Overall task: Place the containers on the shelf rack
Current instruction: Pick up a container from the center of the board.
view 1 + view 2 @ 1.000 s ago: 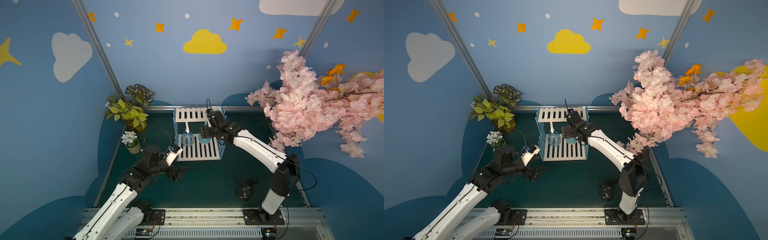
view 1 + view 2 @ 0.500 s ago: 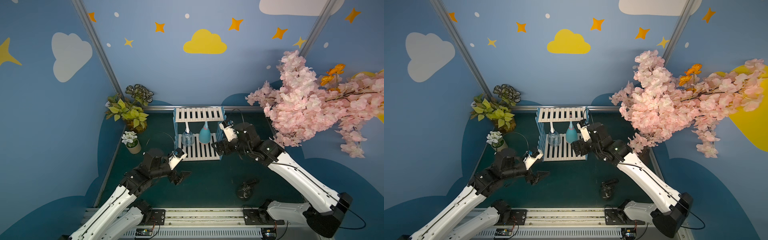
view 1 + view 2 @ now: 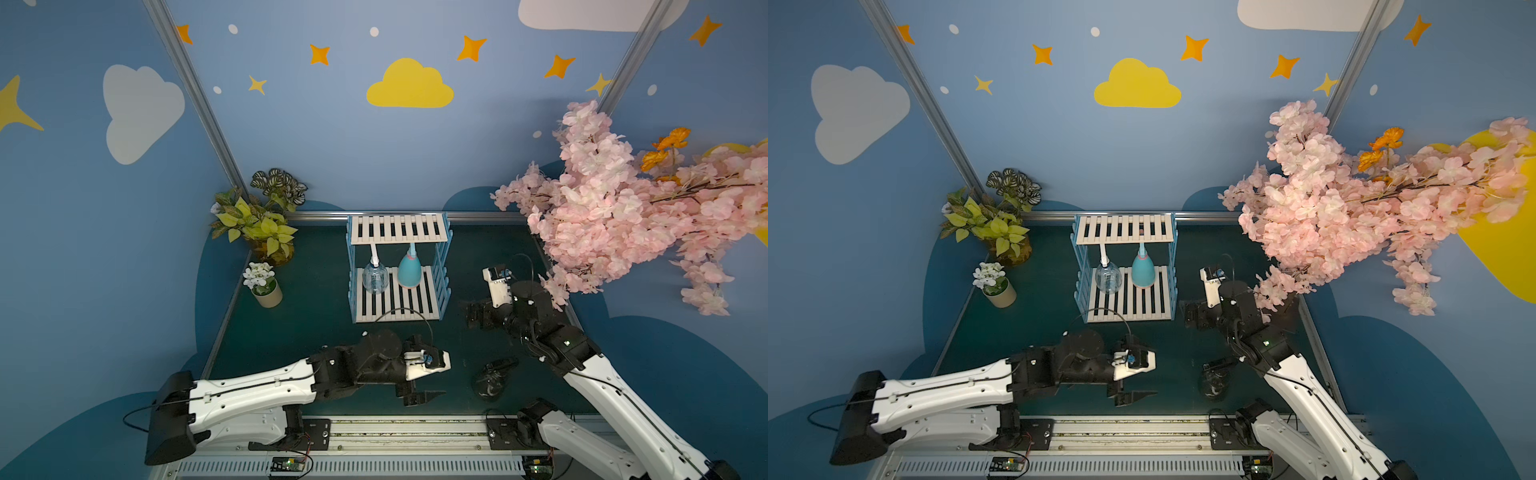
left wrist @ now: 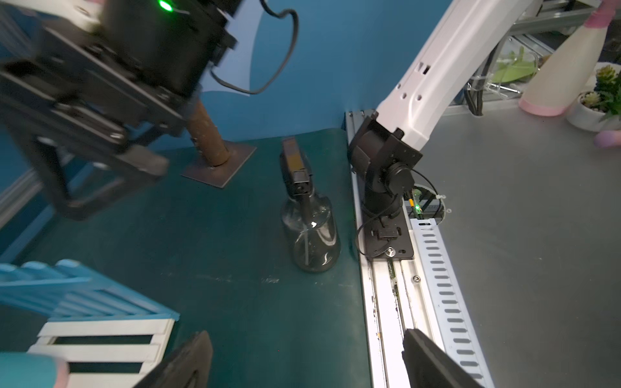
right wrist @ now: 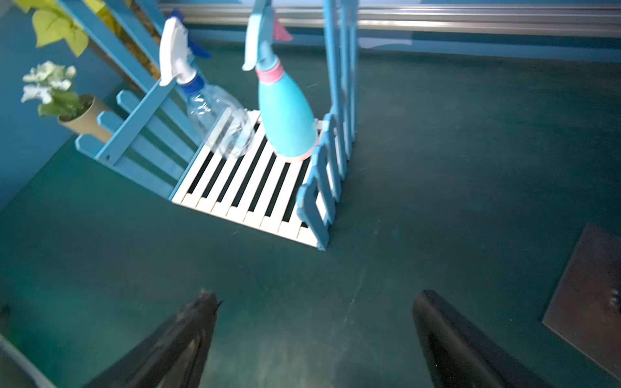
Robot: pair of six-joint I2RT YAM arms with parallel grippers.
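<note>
Overhead in both top views, the dark trigger bottle (image 3: pixel 492 380) (image 3: pixel 1214 380) stands on the worktop (image 3: pixel 316 332) just beside the left tool (image 3: pixel 434 368), whose wrist view shows spread, empty jaws facing that upright bottle (image 4: pixel 311 231), while the right wrist view shows the right tool (image 5: pixel 312 322) gaping empty toward the shelf rack (image 5: pixel 255 195).

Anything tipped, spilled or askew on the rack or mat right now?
Nothing stands out. The clear bottle and teal bottle stand upright side by side on the lower tier of the shelf rack, and the dark bottle stands upright on the mat, off the rack. No spill or damage shows.
</note>
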